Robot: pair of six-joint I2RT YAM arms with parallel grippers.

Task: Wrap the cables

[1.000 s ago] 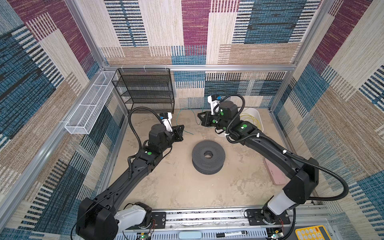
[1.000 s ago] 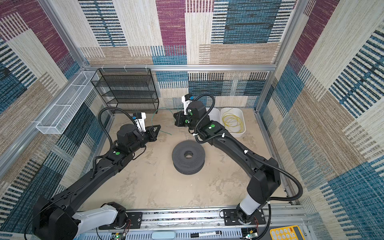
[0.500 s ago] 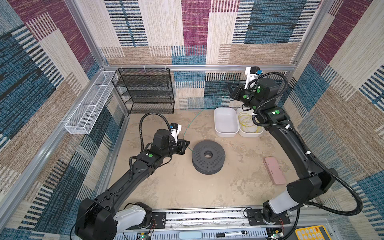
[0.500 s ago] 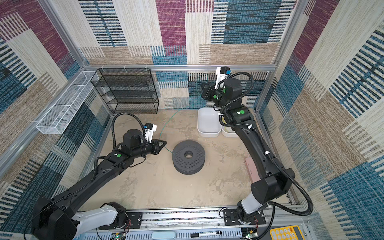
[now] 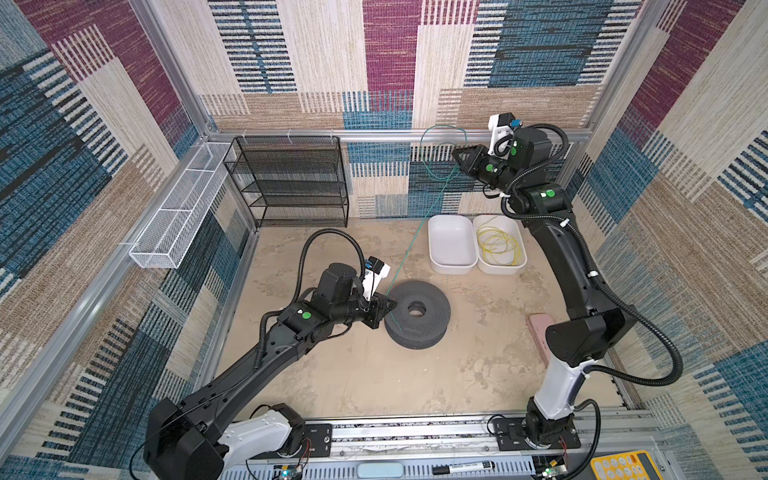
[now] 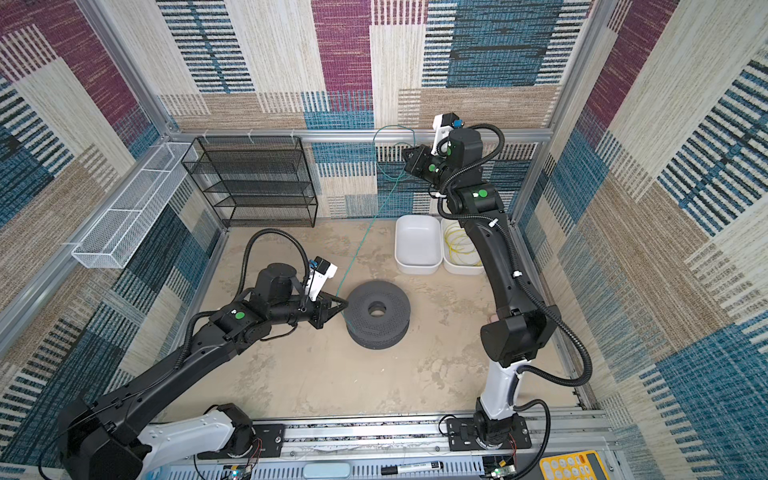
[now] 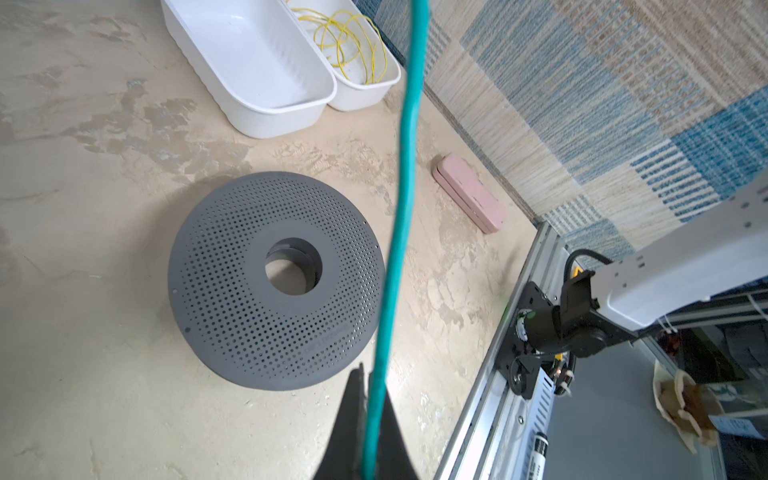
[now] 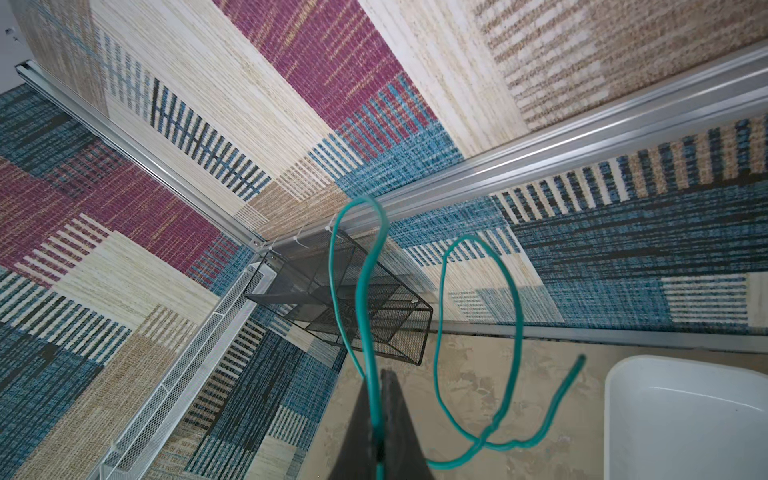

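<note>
Two closed grippers held the teal cable [image 7: 405, 166]: left gripper [image 5: 386, 305] just left of the grey spool [image 5: 419, 320], right gripper [image 5: 457, 154] raised, far right. Winding well probably needed steady tension. Yellow cable [image 5: 494, 239] lay in the far-right white bin [image 5: 500, 272].

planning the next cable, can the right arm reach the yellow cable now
Likely not yet: the right gripper is shut on the teal cable. The yellow cable itself lies uncovered in its bin near that arm.
</note>
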